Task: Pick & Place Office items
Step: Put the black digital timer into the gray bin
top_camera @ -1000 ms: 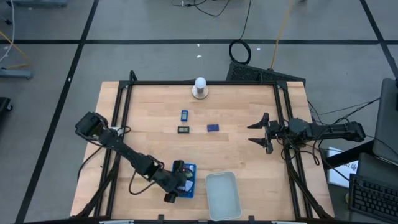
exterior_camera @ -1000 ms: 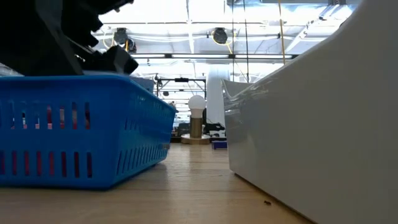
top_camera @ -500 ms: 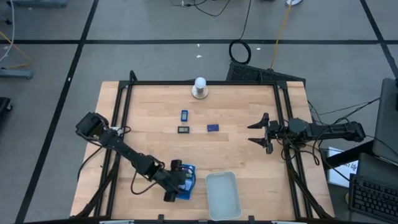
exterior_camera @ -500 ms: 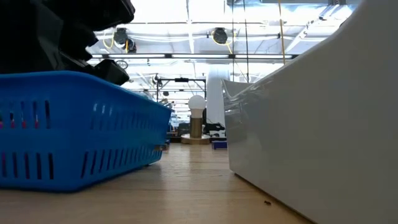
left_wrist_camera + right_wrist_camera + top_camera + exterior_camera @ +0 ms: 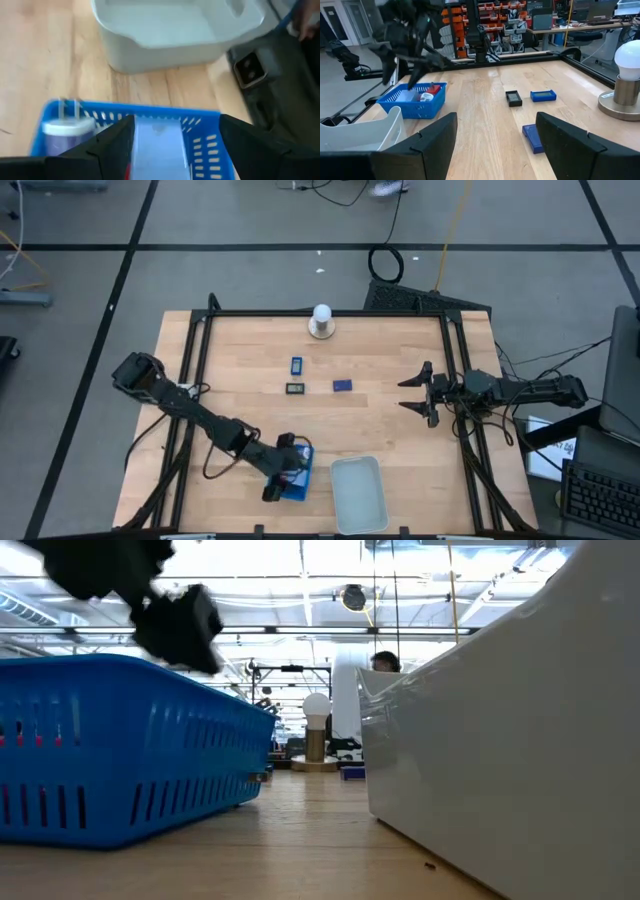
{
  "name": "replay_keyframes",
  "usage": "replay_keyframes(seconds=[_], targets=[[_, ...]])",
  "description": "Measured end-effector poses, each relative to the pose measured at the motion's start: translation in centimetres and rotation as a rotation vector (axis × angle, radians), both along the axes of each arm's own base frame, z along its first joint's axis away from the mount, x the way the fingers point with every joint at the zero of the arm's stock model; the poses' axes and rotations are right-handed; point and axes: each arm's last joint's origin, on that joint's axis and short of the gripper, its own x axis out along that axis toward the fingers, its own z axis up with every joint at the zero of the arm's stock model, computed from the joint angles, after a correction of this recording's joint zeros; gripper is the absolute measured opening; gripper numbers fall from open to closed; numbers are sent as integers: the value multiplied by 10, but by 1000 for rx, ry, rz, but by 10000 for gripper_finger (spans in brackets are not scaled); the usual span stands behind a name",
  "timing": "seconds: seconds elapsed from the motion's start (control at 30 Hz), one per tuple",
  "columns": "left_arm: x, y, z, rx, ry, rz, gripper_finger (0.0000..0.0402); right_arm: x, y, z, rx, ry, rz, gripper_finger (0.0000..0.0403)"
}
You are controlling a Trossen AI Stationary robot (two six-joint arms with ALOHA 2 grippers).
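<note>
I see my left gripper (image 5: 283,477) with jaws spread wide over the blue slotted plastic basket (image 5: 301,470), near the worktop's (image 5: 390,430) front edge beside the pale grey plastic tray (image 5: 358,493). A light blue rectangle (image 5: 296,365), black rectangular piece (image 5: 295,389) and dark blue rectangle (image 5: 342,385) lie mid-worktop, open wood around them. The right gripper (image 5: 418,393) waits by the right edge, jaws apart, empty.

The high view looked straight down from above on the whole table (image 5: 250,420), with floor around it. The low view sat at tabletop height, close against the blue tray (image 5: 120,750) and the pale grey tray (image 5: 500,740), facing level across the wood toward the white ball lamp (image 5: 316,708) and the room behind. The left wrist view pointed down, very near the blue tray (image 5: 210,142), with the pale grey tray (image 5: 170,30) beyond. The right wrist view looked low across the table. All 4 views shared the 2 trays.
</note>
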Motion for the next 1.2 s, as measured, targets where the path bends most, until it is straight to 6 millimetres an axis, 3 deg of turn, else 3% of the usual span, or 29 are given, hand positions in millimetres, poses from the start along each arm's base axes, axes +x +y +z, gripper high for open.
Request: replay_keyframes(seconds=[0.2,0.4,0.67,0.83,1.0,1.1,1.2], targets=[[-8,16,39,-38,-108,18,294,0,0,-1,0,6,-1,263],[-31,37,93,-44,-285,-7,294,1,0,-1,0,8,-1,263],[-87,75,167,-105,-589,15,294,1,0,-1,-1,9,-1,263],[-132,98,202,-31,-823,-12,294,1,0,-1,0,8,-1,263],[-164,113,208,43,-861,-34,294,1,0,-1,0,8,-1,263],[-175,120,191,143,-737,-67,294,1,0,-1,0,9,-1,263],[-172,122,168,163,-721,-46,294,1,0,-1,0,9,-1,263]])
